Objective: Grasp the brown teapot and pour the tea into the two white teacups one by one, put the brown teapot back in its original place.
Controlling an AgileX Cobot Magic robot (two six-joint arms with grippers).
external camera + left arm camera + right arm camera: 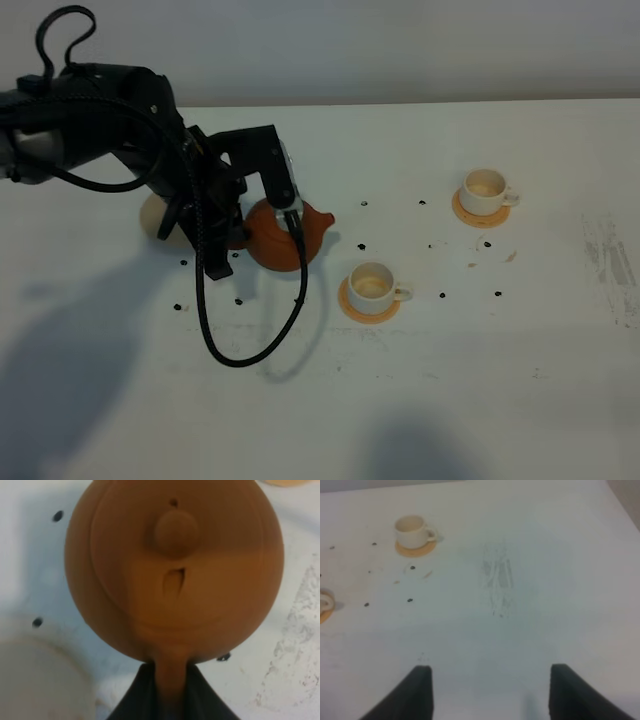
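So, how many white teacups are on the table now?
2. The near teacup sits on the near coaster, right of the brown teapot; the far teacup sits on the far coaster, farther back and to the right. None seems hidden, though the left arm covers some area.

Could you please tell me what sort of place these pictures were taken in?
Most likely a robotics lab test bench, not a kitchen: a plain white table marked with black dots, a cabled robot arm over it, and only a brown teapot plus white teacups on coasters.
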